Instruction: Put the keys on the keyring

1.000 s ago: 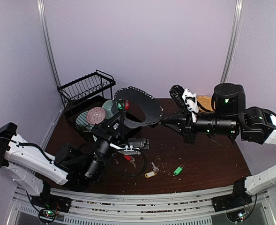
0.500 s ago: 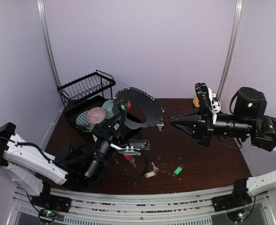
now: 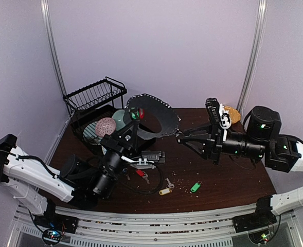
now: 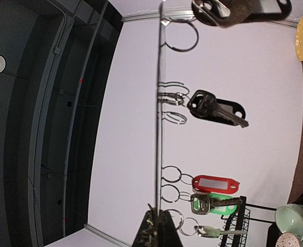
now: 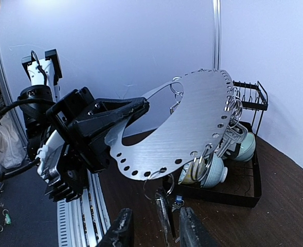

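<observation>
The keyring (image 3: 164, 117) is a flat silver plate with holes along its rim, held upright by my left gripper (image 3: 134, 135), which is shut on its lower edge. In the left wrist view the keyring (image 4: 159, 128) shows edge-on, with keys on red (image 4: 214, 183), green (image 4: 224, 211) and black (image 4: 220, 109) tags hanging from it. My right gripper (image 5: 155, 227) stands open just under the keyring's (image 5: 192, 123) rim. A key (image 5: 164, 215) hangs from a split ring between its fingers (image 5: 121, 230), touching neither. Loose keys with yellow (image 3: 165, 191), green (image 3: 195, 187) and red (image 3: 140, 173) tags lie on the table.
A black dish rack (image 3: 94, 95) with bowls (image 3: 106, 126) stands at the back left, close behind the keyring. A yellow-orange plate (image 3: 234, 114) sits at the back right behind my right arm. Crumbs dot the brown table (image 3: 228, 180).
My right gripper has opened, drawn back to the right, then come back under the keyring's rim. The left gripper and keyring have barely moved.
</observation>
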`<move>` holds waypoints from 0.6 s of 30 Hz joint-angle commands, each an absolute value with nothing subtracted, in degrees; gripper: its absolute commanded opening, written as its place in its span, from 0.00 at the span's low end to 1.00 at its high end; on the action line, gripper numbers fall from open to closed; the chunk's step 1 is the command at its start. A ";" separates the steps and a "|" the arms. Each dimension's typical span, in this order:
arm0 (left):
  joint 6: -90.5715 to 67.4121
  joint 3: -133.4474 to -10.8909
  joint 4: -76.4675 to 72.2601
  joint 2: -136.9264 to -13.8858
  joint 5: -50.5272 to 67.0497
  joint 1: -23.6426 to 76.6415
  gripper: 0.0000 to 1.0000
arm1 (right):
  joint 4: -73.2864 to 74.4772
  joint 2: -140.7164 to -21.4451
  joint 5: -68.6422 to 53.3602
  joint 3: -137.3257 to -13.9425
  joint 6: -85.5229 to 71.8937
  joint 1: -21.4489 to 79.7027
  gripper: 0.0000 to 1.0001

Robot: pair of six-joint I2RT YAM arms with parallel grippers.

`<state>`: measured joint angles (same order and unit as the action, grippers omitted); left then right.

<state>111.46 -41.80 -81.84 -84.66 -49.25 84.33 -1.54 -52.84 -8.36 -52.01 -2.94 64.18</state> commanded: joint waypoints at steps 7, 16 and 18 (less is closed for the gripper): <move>110.83 -43.59 -85.08 -84.33 -49.28 84.37 0.00 | -10.73 -54.03 -8.64 -50.97 -5.96 63.93 0.38; 110.74 -43.33 -85.10 -83.78 -49.58 84.37 0.00 | -10.81 -55.41 -8.95 -51.15 -5.24 64.02 0.25; 110.78 -43.24 -85.19 -83.76 -49.58 84.37 0.00 | -10.56 -55.46 -8.28 -51.01 -5.06 64.01 0.23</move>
<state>111.33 -41.80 -81.82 -84.66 -49.45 84.33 -8.80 -55.55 -8.45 -51.77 -4.95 64.18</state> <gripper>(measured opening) 0.006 0.248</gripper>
